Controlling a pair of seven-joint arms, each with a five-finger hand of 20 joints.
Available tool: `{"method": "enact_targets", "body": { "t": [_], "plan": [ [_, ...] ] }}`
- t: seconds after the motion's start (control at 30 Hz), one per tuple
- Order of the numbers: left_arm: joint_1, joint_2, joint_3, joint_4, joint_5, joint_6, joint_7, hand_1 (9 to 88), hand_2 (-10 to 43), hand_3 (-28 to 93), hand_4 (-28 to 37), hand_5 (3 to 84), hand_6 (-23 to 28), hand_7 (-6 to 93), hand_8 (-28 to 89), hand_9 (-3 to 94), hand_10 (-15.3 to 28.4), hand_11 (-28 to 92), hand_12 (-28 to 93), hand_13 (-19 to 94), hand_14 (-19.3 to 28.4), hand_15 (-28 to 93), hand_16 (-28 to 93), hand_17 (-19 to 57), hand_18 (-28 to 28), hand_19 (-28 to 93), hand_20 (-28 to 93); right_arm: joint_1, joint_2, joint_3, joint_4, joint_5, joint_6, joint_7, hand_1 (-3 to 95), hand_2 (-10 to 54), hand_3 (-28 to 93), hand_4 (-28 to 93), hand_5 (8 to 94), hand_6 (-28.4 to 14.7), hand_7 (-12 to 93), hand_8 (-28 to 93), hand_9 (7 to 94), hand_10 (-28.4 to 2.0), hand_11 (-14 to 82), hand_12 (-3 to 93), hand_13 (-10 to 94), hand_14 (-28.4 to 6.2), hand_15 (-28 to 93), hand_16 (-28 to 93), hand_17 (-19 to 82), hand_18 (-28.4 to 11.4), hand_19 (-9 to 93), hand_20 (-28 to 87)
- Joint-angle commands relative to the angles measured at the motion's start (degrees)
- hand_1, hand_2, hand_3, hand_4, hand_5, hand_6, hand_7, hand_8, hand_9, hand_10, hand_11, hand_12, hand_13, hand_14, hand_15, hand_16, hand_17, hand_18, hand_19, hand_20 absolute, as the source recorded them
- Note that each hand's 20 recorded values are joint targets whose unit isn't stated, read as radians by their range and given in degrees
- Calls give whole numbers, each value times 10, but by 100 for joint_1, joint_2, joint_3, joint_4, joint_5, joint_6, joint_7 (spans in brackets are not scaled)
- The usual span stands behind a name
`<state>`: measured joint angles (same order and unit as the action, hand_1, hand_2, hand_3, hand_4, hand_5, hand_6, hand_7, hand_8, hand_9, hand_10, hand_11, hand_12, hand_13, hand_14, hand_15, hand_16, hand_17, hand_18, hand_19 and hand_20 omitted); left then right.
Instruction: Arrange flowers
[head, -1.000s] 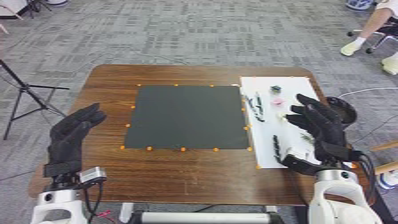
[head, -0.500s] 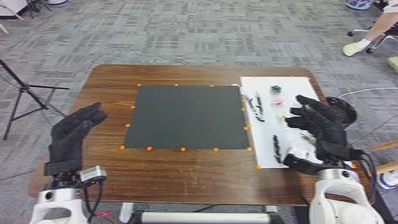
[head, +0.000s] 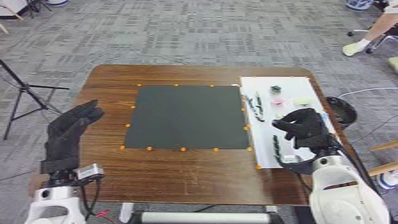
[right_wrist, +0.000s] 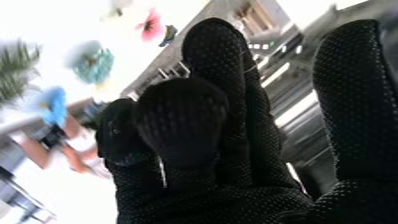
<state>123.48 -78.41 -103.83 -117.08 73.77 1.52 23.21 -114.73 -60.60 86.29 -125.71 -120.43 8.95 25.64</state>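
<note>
Head view: the right hand (head: 306, 127) covers part of the white sheet (head: 295, 83), its fingers loosely bent, partly open, its underside hidden, so I cannot tell whether it holds anything; the left hand (head: 69, 131) is relaxed open at nine o'clock from the dark mat (head: 188, 117). In the right wrist view the blue flower (right_wrist: 55, 104) is blurred and the green foliage (right_wrist: 18, 70) cut off. By the head view, the pink flower (head: 277, 101) lies near the right hand at eleven o'clock, the pale yellow flower (head: 303, 101) at twelve.
</note>
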Motion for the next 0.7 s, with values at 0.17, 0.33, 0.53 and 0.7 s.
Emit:
{"method": "enact_targets", "body": {
  "t": [0.17, 0.33, 0.53, 0.7],
  "plan": [
    [148, -6, -90, -137, 85, -26, -92, 320, -95, 617, -224, 502, 12, 166, -74, 488, 126, 243, 162, 390, 178, 294, 27, 53, 158, 222, 283, 202, 90, -623, 382, -1985, -733, 714, 398, -95, 574, -171, 667, -47, 302, -23, 871, -114, 373, 348, 937, -10, 556, 358, 583, -180, 932, 546],
    [158, 0, -107, -153, 101, -49, -134, 320, -95, 617, -221, 502, 12, 166, -74, 487, 126, 243, 163, 389, 179, 293, 28, 51, 160, 225, 284, 41, 41, -695, 539, -2354, -674, 807, 400, -95, 577, -165, 654, -48, 327, -26, 866, -114, 380, 356, 937, -9, 559, 361, 587, -177, 932, 552],
    [181, -11, -116, -181, 117, -77, -192, 323, -95, 615, -220, 501, 11, 165, -74, 486, 128, 242, 162, 388, 180, 293, 28, 51, 161, 231, 287, -200, -61, -733, 540, -2511, -774, 902, 433, -95, 567, -162, 615, -48, 431, -39, 857, -112, 408, 371, 937, -6, 583, 361, 608, -164, 932, 560],
    [220, -22, -151, -217, 145, -72, -222, 326, -95, 612, -218, 501, 12, 164, -74, 485, 128, 243, 162, 387, 181, 292, 28, 50, 162, 235, 289, -239, -140, -891, 449, -2377, -1055, 940, 451, -95, 559, -153, 605, -48, 487, 25, 862, -106, 428, 374, 937, -3, 611, 335, 628, -157, 932, 561]
  ]
}}
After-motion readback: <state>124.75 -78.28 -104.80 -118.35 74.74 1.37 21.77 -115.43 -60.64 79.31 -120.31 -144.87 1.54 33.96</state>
